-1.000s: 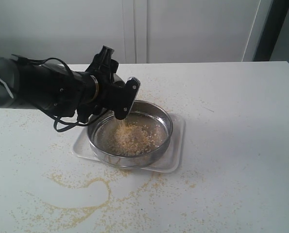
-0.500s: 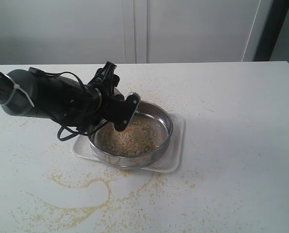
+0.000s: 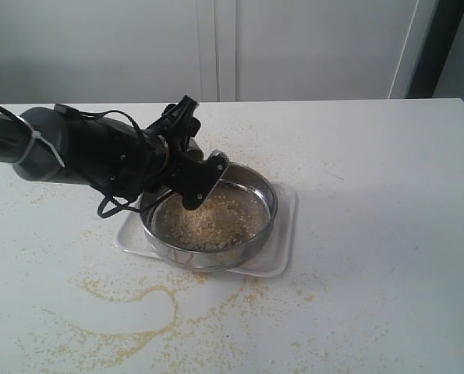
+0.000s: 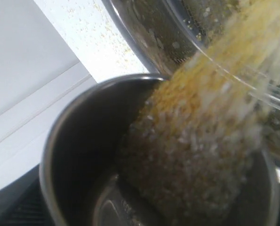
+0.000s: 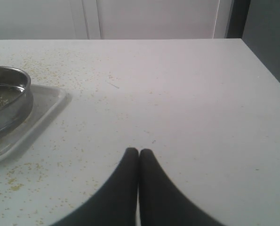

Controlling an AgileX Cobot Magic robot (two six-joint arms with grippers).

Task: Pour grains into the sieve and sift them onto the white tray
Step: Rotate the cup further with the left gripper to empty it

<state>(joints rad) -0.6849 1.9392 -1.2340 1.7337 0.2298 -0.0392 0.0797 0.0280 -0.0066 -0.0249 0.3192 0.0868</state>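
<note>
My left gripper (image 3: 203, 181) is shut on a small steel cup (image 3: 215, 162), tipped low over the near-left rim of the sieve (image 3: 267, 204). In the left wrist view the cup (image 4: 69, 155) fills the frame and golden and whitish grains (image 4: 201, 141) slide out of it toward the sieve (image 4: 149, 33). A pile of grains (image 3: 208, 222) lies on the sieve's mesh. The sieve sits on the white tray (image 3: 285, 234). My right gripper (image 5: 139, 151) is shut and empty above bare table, well to the right of the sieve (image 5: 10, 80) and the tray (image 5: 48, 101); it is out of the exterior view.
Spilled grains (image 3: 138, 315) are strewn over the white table in front of the tray, in curved trails, with finer scatter behind it (image 3: 247, 128). White cabinet doors (image 3: 216, 47) stand behind the table. The table's right edge (image 5: 267, 66) borders a dark area.
My left arm has dropped lower and swung so the cup sits closer to the sieve's rim. The falling stream seen a second ago no longer shows in the exterior view.
</note>
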